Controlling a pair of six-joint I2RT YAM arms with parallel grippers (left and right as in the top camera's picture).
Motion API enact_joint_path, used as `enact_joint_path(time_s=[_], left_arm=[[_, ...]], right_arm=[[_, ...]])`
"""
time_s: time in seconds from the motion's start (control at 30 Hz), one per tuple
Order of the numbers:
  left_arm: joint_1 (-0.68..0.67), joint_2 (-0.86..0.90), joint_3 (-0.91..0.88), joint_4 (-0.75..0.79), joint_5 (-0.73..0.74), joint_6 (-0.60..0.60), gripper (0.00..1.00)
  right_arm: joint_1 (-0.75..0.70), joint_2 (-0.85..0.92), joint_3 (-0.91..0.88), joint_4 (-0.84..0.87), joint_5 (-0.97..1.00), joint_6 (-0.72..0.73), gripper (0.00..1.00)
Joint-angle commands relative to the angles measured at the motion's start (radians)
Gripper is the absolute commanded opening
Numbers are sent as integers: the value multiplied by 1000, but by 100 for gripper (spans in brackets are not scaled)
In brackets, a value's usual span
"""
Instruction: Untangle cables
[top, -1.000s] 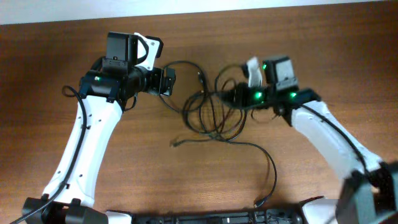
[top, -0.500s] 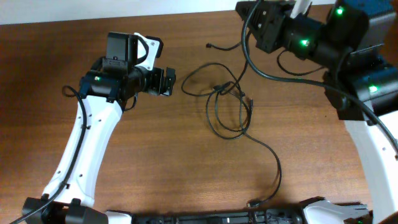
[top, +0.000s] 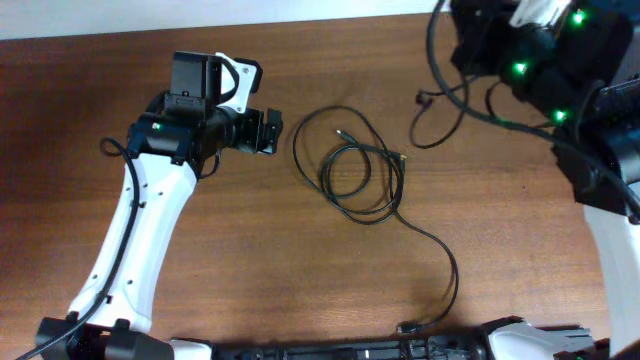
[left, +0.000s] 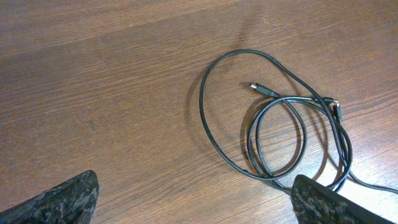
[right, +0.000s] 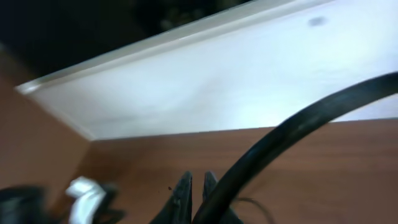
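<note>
1. The left fingers (top: 272, 132) (left: 68, 199) are spread wide and hold nothing. They hover over bare wood and point toward 3 o'clock in the overhead view.
2. The coiled cable (top: 350, 175) (left: 280, 137) lies flat on the bench (top: 250, 250), just off those fingers at 3 o'clock. It makes a few loose overlapping loops. One small plug (top: 343, 131) (left: 264, 89) rests inside the upper loop. One strand leaves the coil at 5 o'clock and runs to the bench's near edge.
3. The lifted cable (top: 440, 105) is at 2 o'clock from the coil, apart from it. It dangles in a loose loop under the right arm, with its plug end pointing toward 9 o'clock.
4. The right fingers (top: 470, 45) (right: 183, 186) are raised high at the far right corner. In the wrist view the tips are narrow, almost together. The lifted cable seems to hang from them, though the pinch itself is blurred. A thick black arm wire (right: 298, 130) crosses in front of them.
5. The bench is brown wood grain. A pale wall strip (top: 200, 18) (right: 217, 81) runs along its far edge.
6. Half a second ago a strand still ran from the coil up to the right fingers. Now the two cables are separate, and the coil has settled into rounder loops. The right arm has swung further toward 3 o'clock, while the left arm has not moved.
</note>
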Motion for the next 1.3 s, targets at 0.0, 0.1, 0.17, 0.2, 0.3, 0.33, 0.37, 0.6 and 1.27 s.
enact_joint_path(time_s=[0.0,0.1,0.17,0.2,0.3,0.33,0.37,0.6,1.27], left_arm=[[2,-23,12,-1,-7,-10,99],[2,-23,12,-1,-7,-10,99],[2,-23,12,-1,-7,-10,99],[2,-23,12,-1,-7,-10,99],[2,-23,12,-1,-7,-10,99],[2,-23,12,-1,-7,-10,99],[2,-23,12,-1,-7,-10,99],[2,-23,12,-1,-7,-10,99],[2,-23,12,-1,-7,-10,99]], right_arm=[[-111,-2,10,-53,178,-18,4],[-270,1,10,-125,207,-18,4],[-395,2,9,-166,207,-17,4],[-451,2,9,-185,207,-17,4],[-621,3,7,-238,207,-16,4],[-681,3,7,-264,207,-6,4],[-739,3,7,-297,208,31,4],[-1038,93,6,-459,214,124,4],[-1238,486,-6,-525,214,213,37]])
